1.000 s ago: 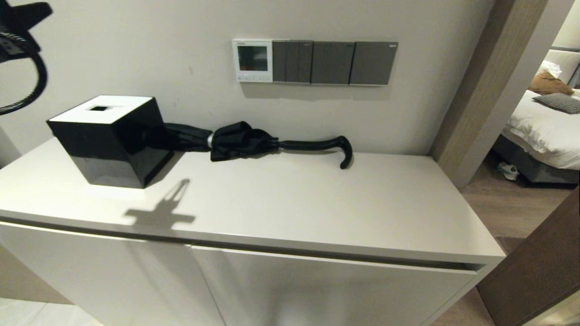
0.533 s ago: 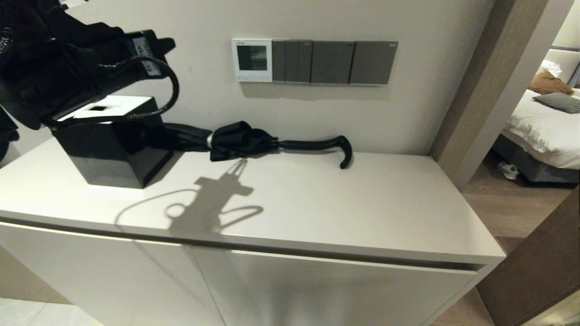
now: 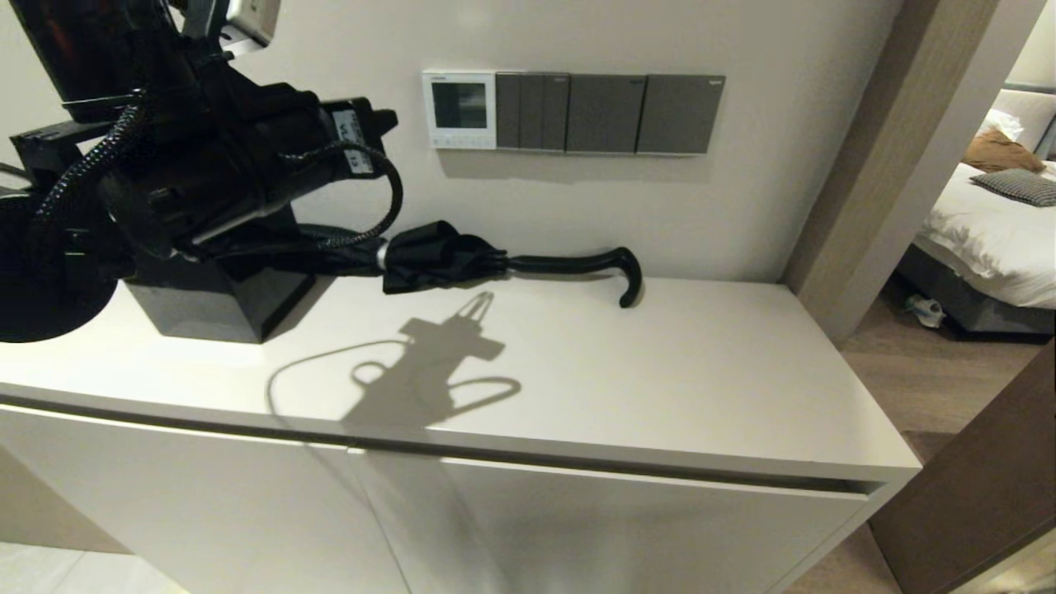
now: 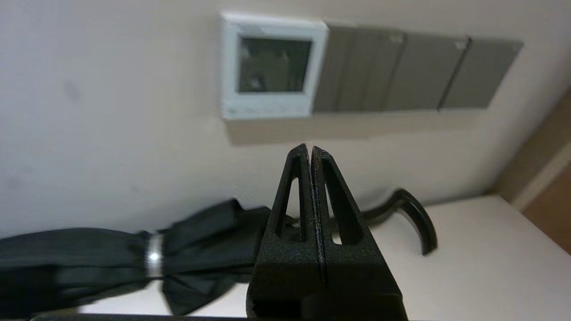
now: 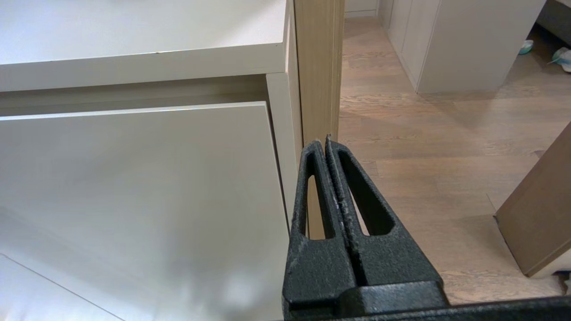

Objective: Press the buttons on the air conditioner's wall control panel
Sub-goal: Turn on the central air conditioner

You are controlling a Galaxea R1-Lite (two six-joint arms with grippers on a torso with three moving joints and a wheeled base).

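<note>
The air conditioner's wall control panel [image 3: 459, 109] is a small white-framed thermostat with a dark screen, on the wall above the cabinet. The buttons [image 3: 459, 142] run in a pale row along its bottom edge. Both also show in the left wrist view: the panel [image 4: 272, 64] and the buttons [image 4: 267, 109]. My left gripper [image 3: 391, 122] is shut and empty, raised in the air left of the panel and a little below it, short of the wall; in the left wrist view its tips [image 4: 311, 148] sit below the buttons. My right gripper [image 5: 323, 140] is shut and empty, low beside the cabinet's right end.
Dark grey switch plates [image 3: 606, 114] adjoin the panel's right side. A folded black umbrella [image 3: 437, 256] lies along the wall on the white cabinet top [image 3: 619, 371]. A black tissue box [image 3: 214, 305] stands at the left, partly behind my left arm. A doorway opens at the right.
My left arm has swung in from the far left edge, moving right towards the panel. Its shadow on the cabinet top has moved right with it. The panel's screen looks the same.
</note>
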